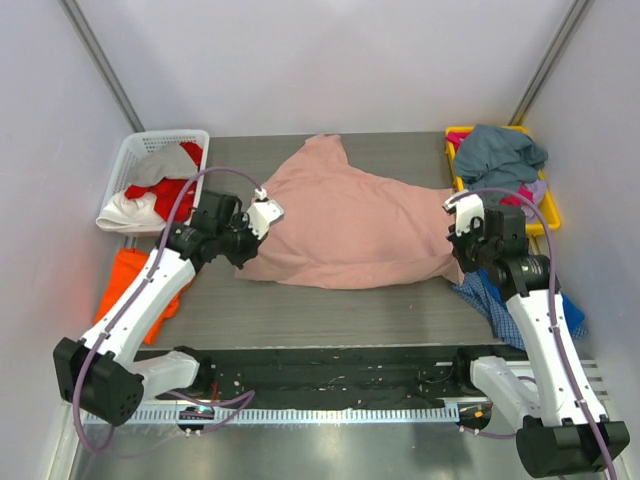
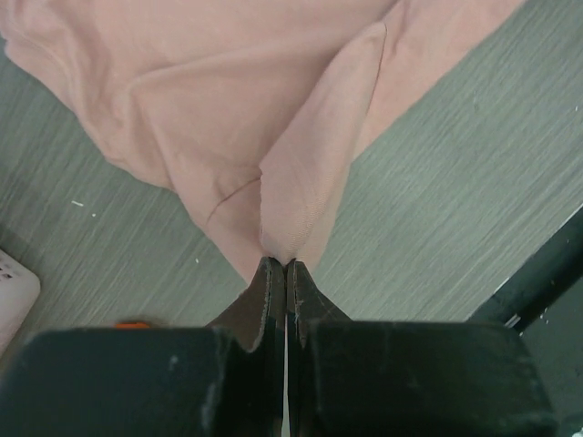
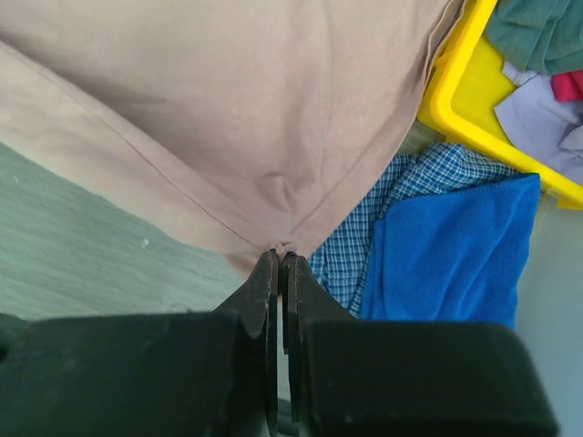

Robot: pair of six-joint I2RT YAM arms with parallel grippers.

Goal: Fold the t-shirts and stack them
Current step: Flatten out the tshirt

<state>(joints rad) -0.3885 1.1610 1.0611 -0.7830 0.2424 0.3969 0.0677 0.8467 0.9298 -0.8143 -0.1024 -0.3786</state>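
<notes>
The large dusty-pink t-shirt (image 1: 345, 220) lies spread across the middle of the grey table. My left gripper (image 1: 246, 244) is shut on its near left corner; the pinched pink fabric (image 2: 301, 182) rises from the closed jaws (image 2: 279, 264). My right gripper (image 1: 462, 262) is shut on its near right corner; the pink cloth (image 3: 228, 118) spreads out from the closed tips (image 3: 279, 255). An orange t-shirt (image 1: 128, 280) lies at the left table edge under my left arm. A grey-teal shirt (image 1: 500, 152) tops the yellow bin (image 1: 548, 215). A blue shirt (image 3: 455, 246) lies beside it.
A white basket (image 1: 135, 160) at the back left holds red and white shirts (image 1: 150, 192). A blue checked cloth (image 3: 387, 218) lies under my right arm by the yellow bin (image 3: 474, 100). Grey walls close in on both sides. A black rail (image 1: 330, 375) runs along the near edge.
</notes>
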